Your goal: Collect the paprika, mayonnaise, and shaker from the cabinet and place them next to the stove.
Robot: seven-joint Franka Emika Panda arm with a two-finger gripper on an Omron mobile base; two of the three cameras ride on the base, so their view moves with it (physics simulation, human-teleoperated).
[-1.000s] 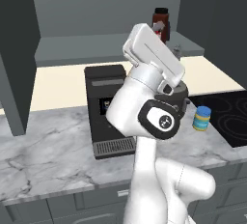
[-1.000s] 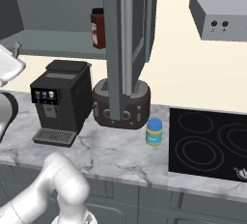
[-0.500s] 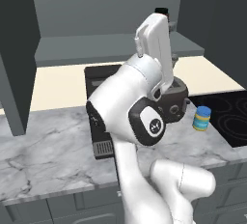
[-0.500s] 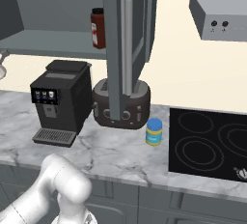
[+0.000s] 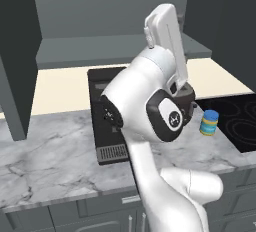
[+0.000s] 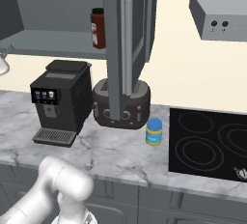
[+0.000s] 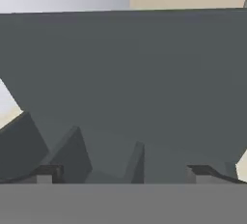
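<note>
Paprika (image 6: pixel 98 28) on cabinet (image 6: pixel 53 44) shelf (right base)

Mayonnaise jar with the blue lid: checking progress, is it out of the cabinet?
Out: the blue-lidded mayonnaise jar stands upright on the marble counter.

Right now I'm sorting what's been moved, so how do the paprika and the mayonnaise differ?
The paprika is a tall dark-red bottle with a black cap; the mayonnaise is a short jar with a blue lid and teal-blue label. The paprika stands on the cabinet shelf; the mayonnaise stands on the counter beside the stove. Both stand upright.
</note>
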